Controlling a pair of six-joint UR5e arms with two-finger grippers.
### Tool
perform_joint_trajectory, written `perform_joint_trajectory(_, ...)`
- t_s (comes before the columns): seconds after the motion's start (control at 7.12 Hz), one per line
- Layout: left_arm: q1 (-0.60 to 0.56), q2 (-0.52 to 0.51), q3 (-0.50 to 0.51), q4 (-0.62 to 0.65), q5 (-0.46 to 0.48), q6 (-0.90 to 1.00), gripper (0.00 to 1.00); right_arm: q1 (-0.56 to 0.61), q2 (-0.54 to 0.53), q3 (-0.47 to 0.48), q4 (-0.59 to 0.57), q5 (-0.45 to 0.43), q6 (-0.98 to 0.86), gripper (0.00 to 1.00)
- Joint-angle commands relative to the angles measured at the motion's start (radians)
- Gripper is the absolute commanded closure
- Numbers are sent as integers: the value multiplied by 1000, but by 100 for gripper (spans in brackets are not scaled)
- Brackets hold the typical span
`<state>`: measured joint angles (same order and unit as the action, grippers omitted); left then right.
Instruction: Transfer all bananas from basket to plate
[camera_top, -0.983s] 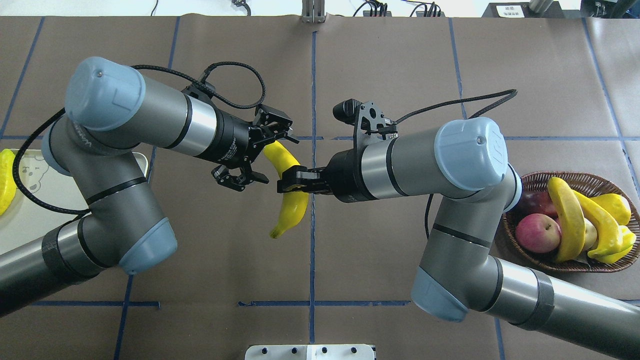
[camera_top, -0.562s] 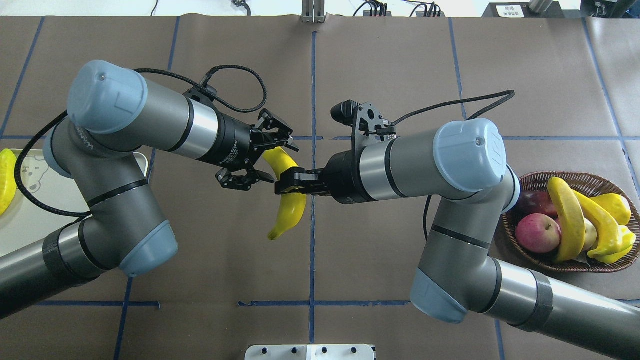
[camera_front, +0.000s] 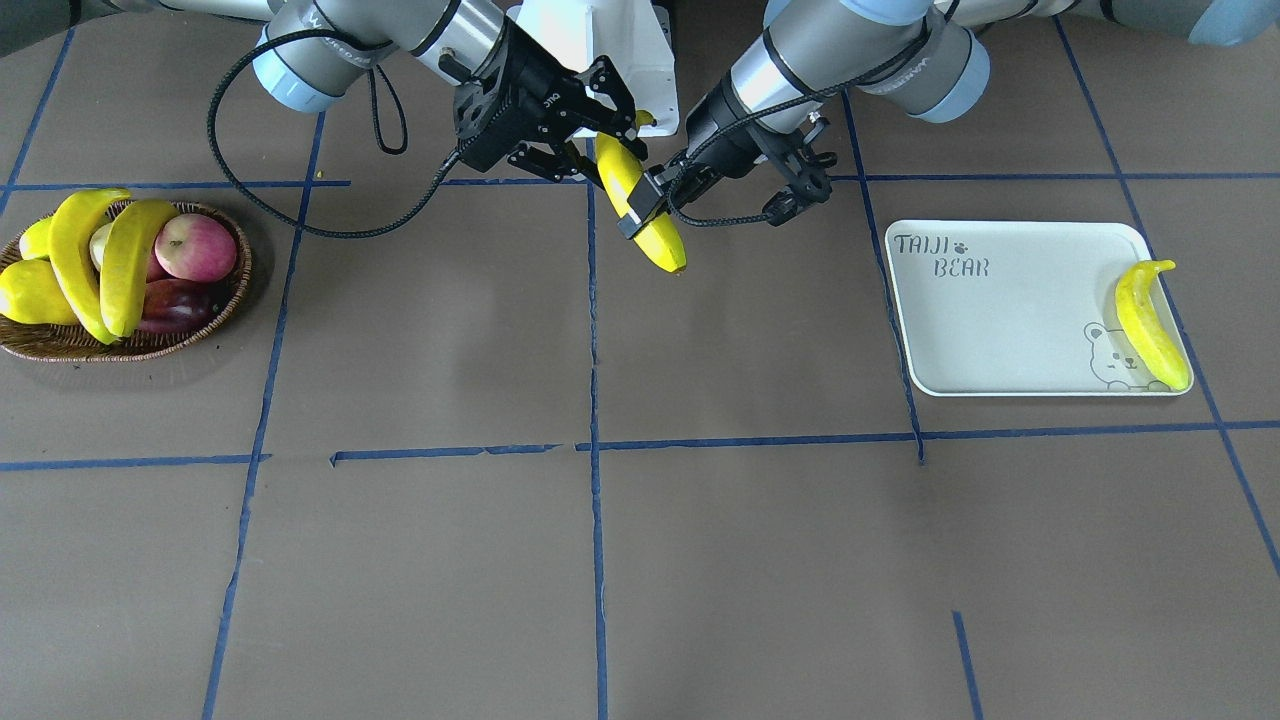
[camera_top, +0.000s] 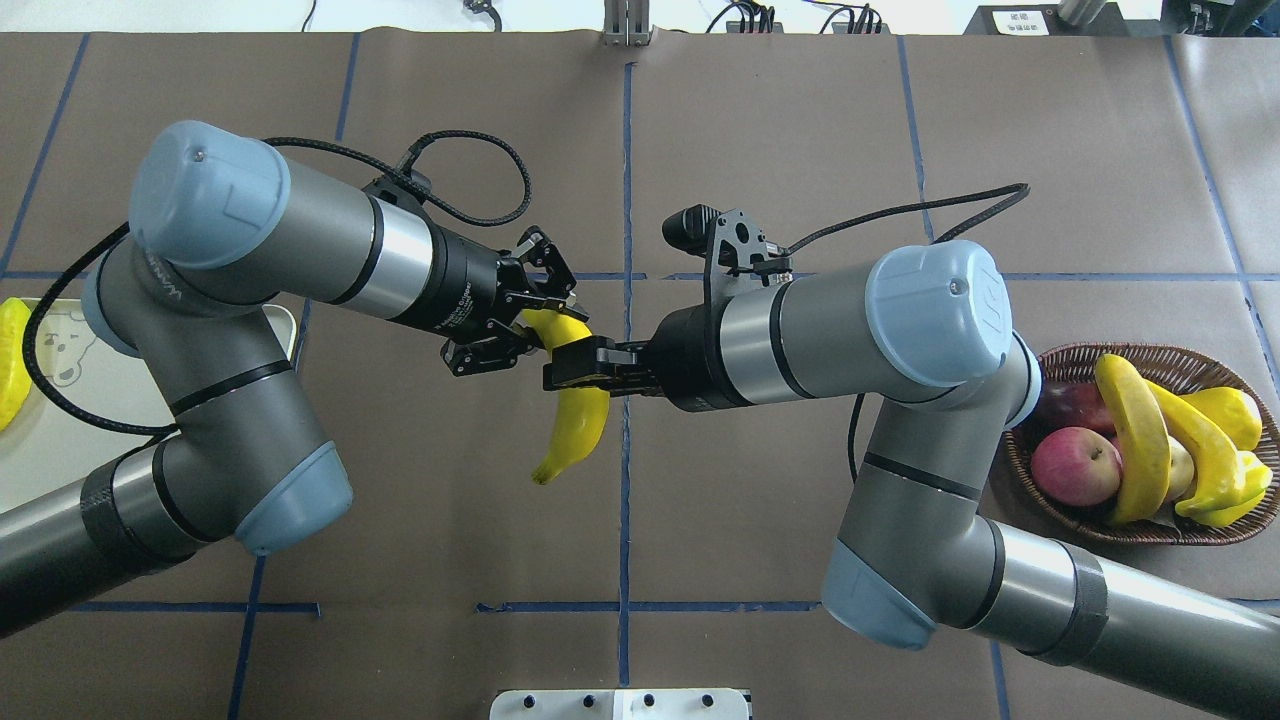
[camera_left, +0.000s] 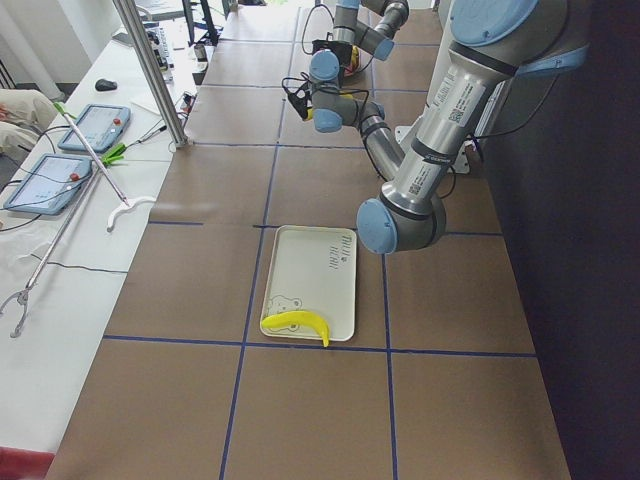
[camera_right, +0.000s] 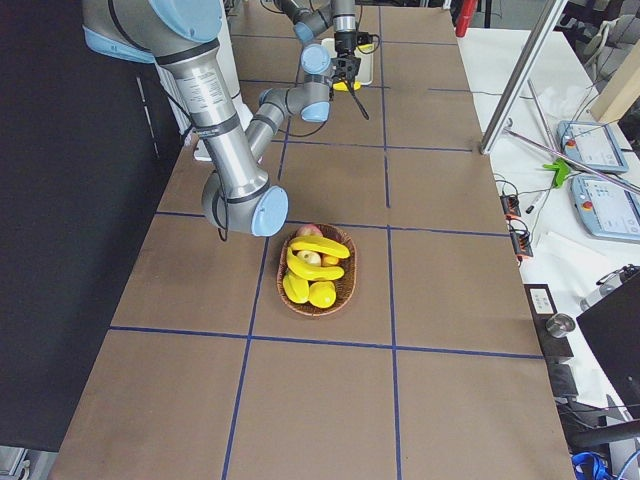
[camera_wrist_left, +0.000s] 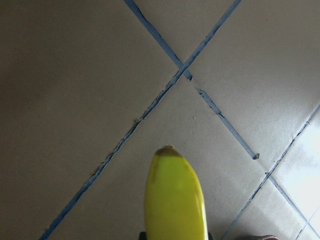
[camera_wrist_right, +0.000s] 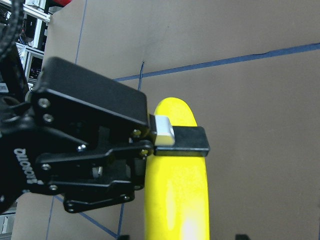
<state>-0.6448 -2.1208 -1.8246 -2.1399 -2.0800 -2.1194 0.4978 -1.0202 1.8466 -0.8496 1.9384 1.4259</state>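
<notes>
Hanging in the air over the middle of the worktop (camera_front: 700, 560), the held banana (camera_top: 578, 425) is roughly halfway between basket and plate, well apart from both. The right gripper (camera_top: 568, 371) is opening around its middle. The left gripper (camera_top: 545, 325) is pinched narrow around the end that points away from the robot. In the right wrist view one grey pad (camera_wrist_right: 164, 136) of the left gripper lies flat on the peel, and the opposite pad is hidden behind the fruit. The end nearest the robot's base hangs free.

Over on the robot's left, the plate (camera_front: 1000, 330) has a second banana (camera_front: 1145, 325) lying along its outer short edge, partly over the bear drawing (camera_front: 1110, 365). The grey lettering (camera_front: 940, 257) in the diagonally opposite corner reads "TAIJI BEAR".

On the robot's right, the basket (camera_front: 130, 348) holds a third banana (camera_front: 72, 260) and a fourth banana (camera_front: 126, 260) side by side, draped over a red apple (camera_front: 195, 247), a dark purple fruit and some plump yellow fruit. There's white print on the gripper bodies, but it's too skewed for me to read. Blue tape lines (camera_front: 596, 520) cut the brown worktop into squares.
</notes>
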Motion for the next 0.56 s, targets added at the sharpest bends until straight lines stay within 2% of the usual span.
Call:
perform_joint_trajectory(0.0, -4, 7, -5, 2, 0, 1, 100, 28, -7, 13, -3, 46, -1, 0)
perform_joint_trajectory(0.28, -19, 75, -16, 3, 0, 13, 100, 167, -35, 23, -72, 253, -1, 0)
perform_joint_trajectory(0.42, -44, 111, -18, 6, -2, 18, 100, 218, -64, 31, -77, 295, -10, 0)
